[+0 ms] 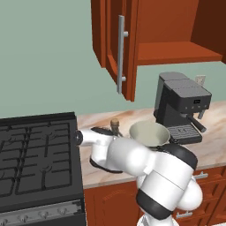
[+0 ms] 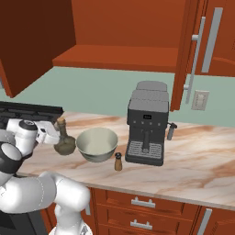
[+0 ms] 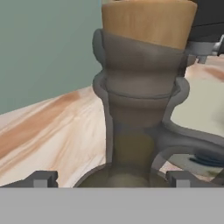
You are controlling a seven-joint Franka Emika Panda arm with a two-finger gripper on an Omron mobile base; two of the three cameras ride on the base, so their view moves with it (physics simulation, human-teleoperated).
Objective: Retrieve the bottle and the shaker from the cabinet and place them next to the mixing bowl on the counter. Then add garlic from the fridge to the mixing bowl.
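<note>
My gripper [image 3: 107,178] stands wide open around the bottle [image 2: 64,141], a finger tip [image 3: 41,179] at each side of its neck with clear counter showing between tip and glass, so I hold nothing. In the hand view the bottle is cut off by the picture's edges: its tan stopper runs out at the top, and its round belly is lost below, so I see chiefly the brownish neck with its curled side handles. From the left base view my own white hand and wrist cover nearly all of the bottle, leaving just the stopper and a bit of the neck [image 1: 115,125] above the wrist; the shaker cannot be seen there. The bottle stands upright on the marble counter [image 2: 197,160], just beside the left side of the mixing bowl [image 2: 97,144]; whether they touch I cannot tell. The small brown shaker [image 2: 118,162] stands upright in front of the bowl's right side, between it and the black coffee machine [image 2: 147,124], near both. My arm is folded low: the upper links rise from the base, bend at the elbow and reach level across the counter's front edge toward the stove [image 1: 37,163], with the hand lying roughly horizontal and pointing at the bottle from the stove's side. Above, the cabinet [image 2: 119,50] is open, its door [image 1: 115,44] swung outward; its shelf shows bare wood, the deeper corners in shadow.
</note>
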